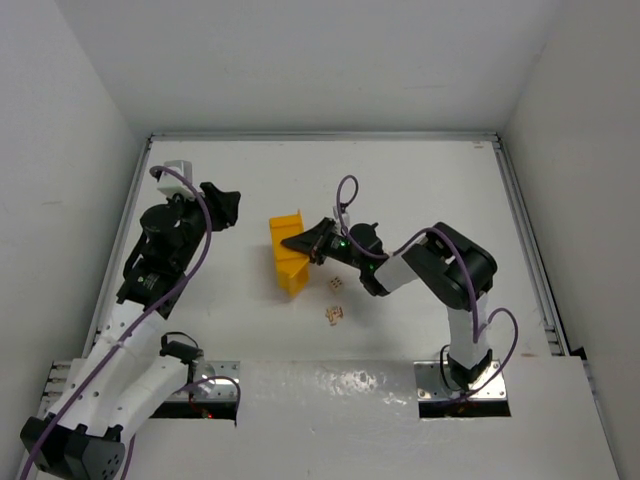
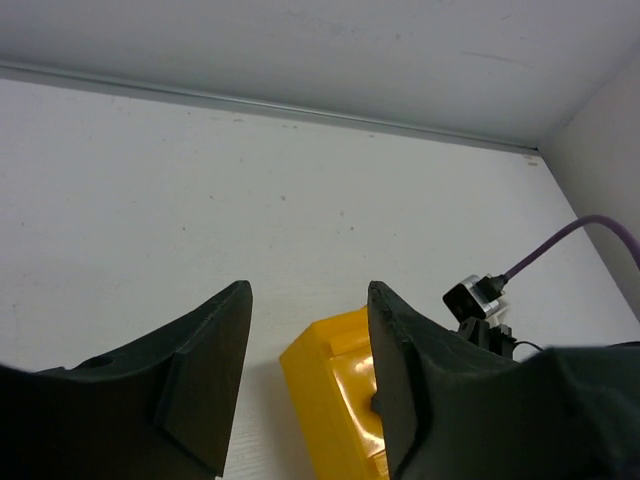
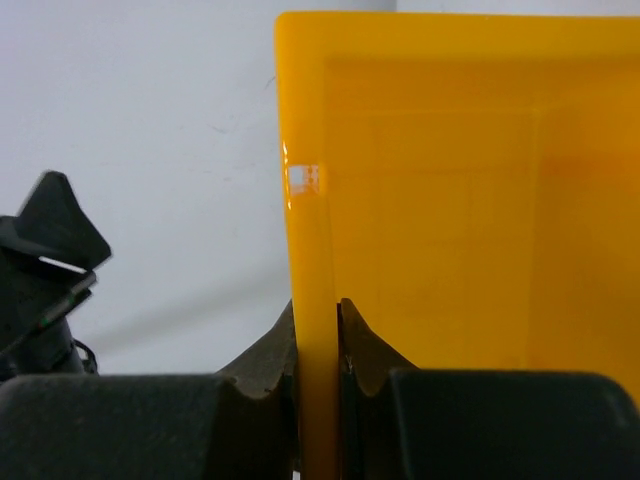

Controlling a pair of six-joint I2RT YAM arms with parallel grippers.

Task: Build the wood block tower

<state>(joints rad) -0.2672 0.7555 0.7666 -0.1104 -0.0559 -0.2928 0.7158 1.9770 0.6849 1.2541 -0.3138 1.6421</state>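
Right gripper (image 1: 296, 243): pinched tight on the side wall of the yellow bin (image 1: 287, 272). The wrist view shows it best, with the gripper (image 3: 318, 322) having one finger (image 3: 268, 352) outside the wall and the other inside the bin (image 3: 450, 200)
Left gripper (image 1: 226, 208): about half open, holding nothing, hanging over the table (image 1: 420, 180) off to the left of the bin and well apart from it
Left wrist view: the gripper (image 2: 310, 296) frames bare table, and a corner of the bin (image 2: 325, 400) pokes up between the two fingers
Wood blocks: two tiny pale bits on the table, not stacked on each other. One block (image 1: 336, 285) sits just right of the bin's near end, close under the right arm's wrist. The other block (image 1: 334, 315) lies a bit nearer the arm bases, apart from the first
Block details: too small to tell if either is one piece or a couple stuck together
Cables: a purple cable (image 1: 347, 192) loops up off the right wrist
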